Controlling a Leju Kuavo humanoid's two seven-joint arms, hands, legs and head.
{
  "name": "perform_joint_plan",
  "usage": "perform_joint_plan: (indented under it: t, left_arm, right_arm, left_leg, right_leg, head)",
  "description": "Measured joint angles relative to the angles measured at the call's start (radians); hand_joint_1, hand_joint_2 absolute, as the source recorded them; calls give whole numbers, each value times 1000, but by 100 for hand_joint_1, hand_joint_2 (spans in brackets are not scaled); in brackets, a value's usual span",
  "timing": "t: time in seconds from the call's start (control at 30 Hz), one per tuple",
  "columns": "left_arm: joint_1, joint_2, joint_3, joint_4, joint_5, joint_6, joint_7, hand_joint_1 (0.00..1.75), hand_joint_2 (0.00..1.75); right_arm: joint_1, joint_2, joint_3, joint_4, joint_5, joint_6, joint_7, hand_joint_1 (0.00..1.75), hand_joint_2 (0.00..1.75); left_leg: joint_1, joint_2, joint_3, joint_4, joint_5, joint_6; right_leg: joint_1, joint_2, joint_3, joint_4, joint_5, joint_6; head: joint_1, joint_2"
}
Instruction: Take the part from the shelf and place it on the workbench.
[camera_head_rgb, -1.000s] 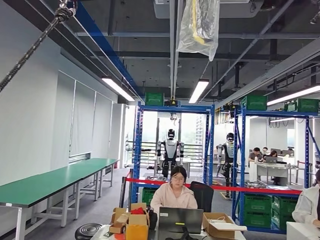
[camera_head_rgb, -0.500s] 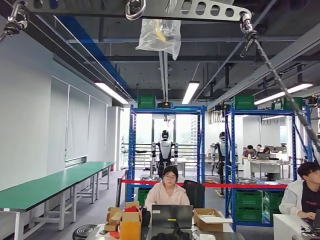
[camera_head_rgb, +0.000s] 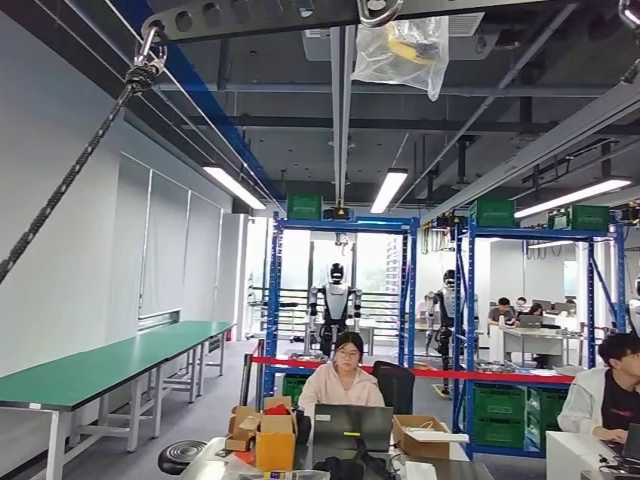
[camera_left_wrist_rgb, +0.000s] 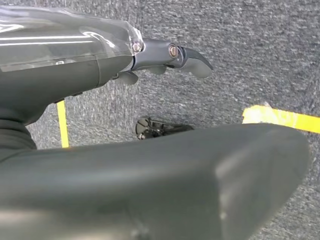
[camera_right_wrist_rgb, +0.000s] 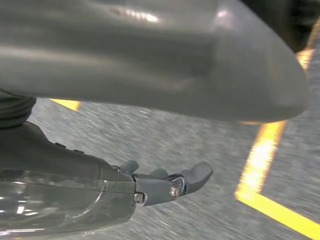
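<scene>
Ahead of the blue shelf (camera_head_rgb: 343, 300) sits a person (camera_head_rgb: 341, 380); both hands' fingers hang released, holding nothing.

**Room contents, non-task items**

Seated person (camera_head_rgb: 343, 375) behind a grey laptop (camera_head_rgb: 352, 428). Open cardboard boxes (camera_head_rgb: 266, 436) beside the laptop. Second person (camera_head_rgb: 613, 395) seated at far right. Red barrier tape (camera_head_rgb: 423, 372) strung across blue racking. Green crates (camera_head_rgb: 498, 410) on the lower rack level. Two humanoid robots (camera_head_rgb: 335, 305) standing beyond. Plastic bag (camera_head_rgb: 400, 48) hanging overhead. Yellow floor tape (camera_left_wrist_rgb: 281, 116) on grey carpet.
</scene>
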Motion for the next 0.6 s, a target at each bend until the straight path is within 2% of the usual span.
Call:
perform_joint_plan:
  t: [0.03,0.07,0.1,0.13,0.2,0.23,0.27,0.37,0.4,0.43,0.5,0.57,0.6]
  left_arm:
    - [0,0,0,0,-1,0,1,0,0]
    - [0,0,0,0,-2,-1,3,0,0]
    - [-1,0,0,0,-3,-2,6,0,0]
    - [-1,-1,0,0,-4,-3,8,0,0]
    - [-3,-2,0,0,-8,-4,11,0,0]
    - [-5,-3,0,0,-10,-4,12,0,0]
    - [-7,-4,0,0,-11,-3,14,0,0]
    - [-11,-6,0,0,-11,1,19,0,0]
    - [-11,-7,0,0,-11,2,19,0,0]
    - [-11,-8,0,0,-11,3,20,0,0]
    - [-12,-9,-1,0,-11,5,20,0,87]
    - [-13,-9,-1,0,-12,6,20,0,175]
    - [-13,-9,-1,0,-12,6,20,0,175]
  right_arm:
    - [1,-2,-10,1,-9,6,26,0,0]
    - [3,-4,-20,1,-18,12,55,0,0]
    - [4,-6,-30,1,-24,16,84,0,44]
    - [5,-8,-41,1,-30,17,111,0,87]
    - [6,-14,-59,1,-38,18,150,0,175]
    - [6,-16,-68,1,-42,18,163,0,175]
    - [6,-18,-76,1,-47,18,174,0,175]
    - [6,-22,-102,1,-59,18,195,0,175]
    - [7,-23,-109,1,-61,17,199,0,175]
    - [7,-24,-115,1,-62,16,203,0,175]
    - [7,-24,-126,1,-64,15,217,0,175]
    - [6,-24,-133,1,-65,14,232,0,175]
    - [6,-24,-134,1,-65,14,235,0,175]
  left_leg:
    - [-2,1,-7,1,6,0]
    - [-3,2,-13,1,10,0]
    - [-4,3,-18,1,15,-1]
    - [-4,4,-21,2,18,-2]
    - [-5,4,-24,2,22,-5]
    - [-6,4,-27,2,24,-8]
    - [-6,4,-31,3,26,-12]
    - [-6,4,-40,5,31,-27]
    - [-6,3,-42,2,36,-25]
    - [-6,3,-42,-1,36,-19]
    - [-6,2,-42,-7,41,-10]
    - [-5,3,-42,-7,41,-15]
    - [-5,2,-42,-7,42,-16]
  right_leg:
    - [-3,0,-18,62,-31,4]
    - [-5,0,-24,100,-46,6]
    - [-6,0,-12,104,-44,8]
    - [-6,0,20,66,-24,8]
    - [-4,0,113,-78,29,1]
    - [-2,0,147,-140,46,-5]
    - [0,0,166,-177,53,-10]
    - [2,0,166,-201,54,-22]
    - [2,0,167,-207,57,-23]
    - [2,0,166,-212,59,-24]
    - [6,1,164,-214,60,-23]
    - [7,1,161,-210,60,-25]
    - [7,0,161,-210,60,-26]
  head:
    - [0,0]
    - [0,0]
    - [0,0]
    - [0,0]
    - [0,0]
    - [0,0]
    - [0,0]
    - [0,0]
    - [0,0]
    - [0,0]
    - [0,0]
    - [0,0]
    - [0,0]
